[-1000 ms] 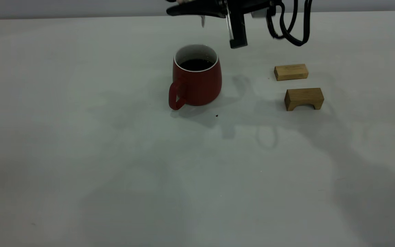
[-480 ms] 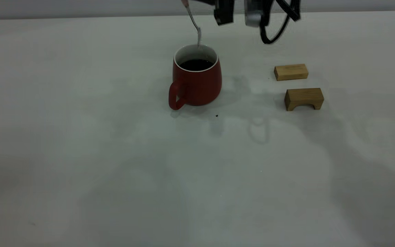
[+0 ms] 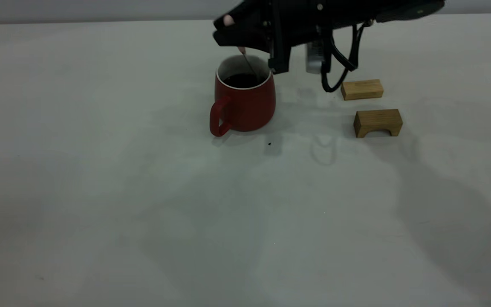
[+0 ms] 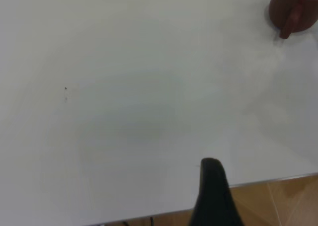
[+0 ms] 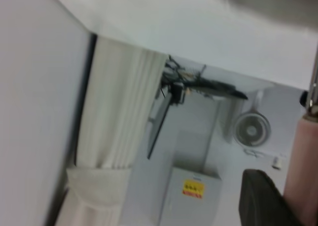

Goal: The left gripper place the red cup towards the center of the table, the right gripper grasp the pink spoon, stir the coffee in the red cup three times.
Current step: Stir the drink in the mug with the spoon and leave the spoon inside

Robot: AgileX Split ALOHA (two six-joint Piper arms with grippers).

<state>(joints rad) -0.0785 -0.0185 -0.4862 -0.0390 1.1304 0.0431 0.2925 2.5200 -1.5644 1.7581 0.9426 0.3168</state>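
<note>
The red cup (image 3: 245, 104) stands upright near the middle of the table (image 3: 100, 192), its handle toward the front left, with dark coffee (image 3: 242, 80) inside. My right gripper (image 3: 233, 36) hovers just above the cup's rim, shut on the pink spoon (image 3: 248, 65). The pink handle tip pokes out on top, and the metal stem slants down into the coffee. In the right wrist view the pink spoon's handle (image 5: 307, 171) lies against a dark finger (image 5: 261, 198). My left gripper (image 4: 213, 191) is parked over the table's edge, far from the red cup (image 4: 290, 7).
Two tan wooden blocks lie to the right of the cup, a flat one (image 3: 362, 89) and an arch-shaped one (image 3: 377, 122). A tiny dark speck (image 3: 269, 144) sits just in front of the cup. The table edge (image 4: 278, 179) shows by the left gripper, with brown floor beyond.
My right gripper has come down over the cup. The spoon's bowl, above the rim half a second ago, now dips into the coffee. The cup has not moved.
</note>
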